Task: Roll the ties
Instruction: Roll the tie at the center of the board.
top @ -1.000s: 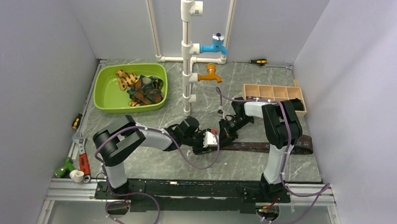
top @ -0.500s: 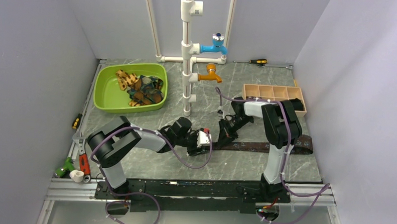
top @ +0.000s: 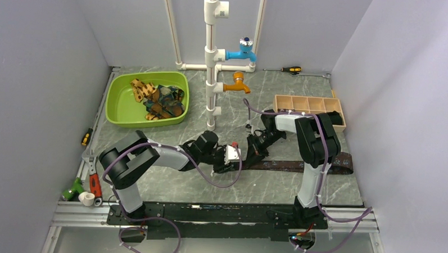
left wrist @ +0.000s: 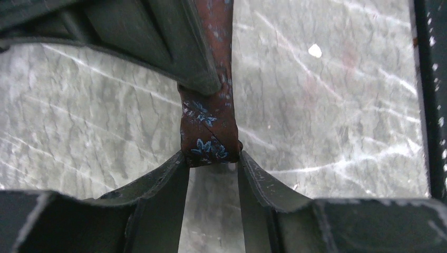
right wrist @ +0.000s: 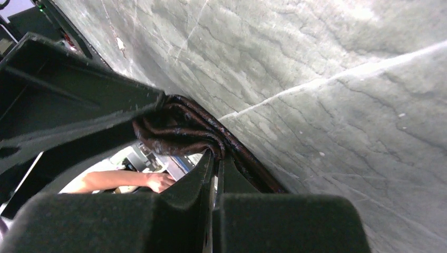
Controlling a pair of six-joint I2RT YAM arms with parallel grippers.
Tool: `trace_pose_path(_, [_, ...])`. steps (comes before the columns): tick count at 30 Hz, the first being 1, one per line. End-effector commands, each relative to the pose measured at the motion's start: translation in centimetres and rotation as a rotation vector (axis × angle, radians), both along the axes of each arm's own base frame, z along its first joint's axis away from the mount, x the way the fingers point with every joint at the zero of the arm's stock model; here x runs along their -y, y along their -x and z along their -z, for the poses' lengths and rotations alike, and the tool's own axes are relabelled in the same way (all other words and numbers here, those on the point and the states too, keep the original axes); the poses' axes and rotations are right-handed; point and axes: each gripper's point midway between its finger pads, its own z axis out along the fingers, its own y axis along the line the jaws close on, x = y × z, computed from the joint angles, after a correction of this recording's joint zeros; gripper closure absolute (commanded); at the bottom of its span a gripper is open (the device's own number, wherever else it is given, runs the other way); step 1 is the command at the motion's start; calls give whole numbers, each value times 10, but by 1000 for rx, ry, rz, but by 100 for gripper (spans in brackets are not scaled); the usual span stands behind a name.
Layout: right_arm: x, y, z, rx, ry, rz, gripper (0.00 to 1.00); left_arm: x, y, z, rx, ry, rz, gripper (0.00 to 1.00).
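Along the near edge of the grey marble tabletop (top: 208,188), a metal rail (top: 219,212) carries both arm bases. The stretch of tabletop just beyond it is bare. Red-handled pliers (top: 95,184) and a green tap with a white pipe fitting lie at the near left corner.

Mid-tabletop, a brown tie (top: 279,164) sprinkled with small blue flowers lies flat, running from the centre out to the right edge. Its left end is folded over on itself. The left tool (left wrist: 212,159) meets that end from the left, low over the surface. Its fingers (left wrist: 168,176) are parted only to the width of the folded end and press against both sides of it. The right tool (right wrist: 213,161) comes down from the far side, clenched tight, its tips against the bunched folds. Some cloth is pinched between them.

Farther back, bare marble surrounds a white pipe stand (top: 211,75) with a blue tap (top: 241,51) and an orange tap (top: 237,85). A green tub (top: 150,74) in the far left corner holds bundled ties (top: 161,100). A wooden compartment box (top: 307,104) sits toward the far right corner. A screwdriver (top: 291,69) lies along the far edge.
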Motion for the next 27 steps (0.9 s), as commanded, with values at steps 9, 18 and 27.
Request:
trace_pose_path(9, [17,0,30,32,125,-35,100,46,-1,-30,-37,114,45,56])
trace_pose_path(18, [15,2,27,24,111,-33,100,50,-7,10,-67,56,3,52])
trace_pose_path(27, [8,-1,10,26,54,-32,96,29,-6,35,-58,-64,-25,68])
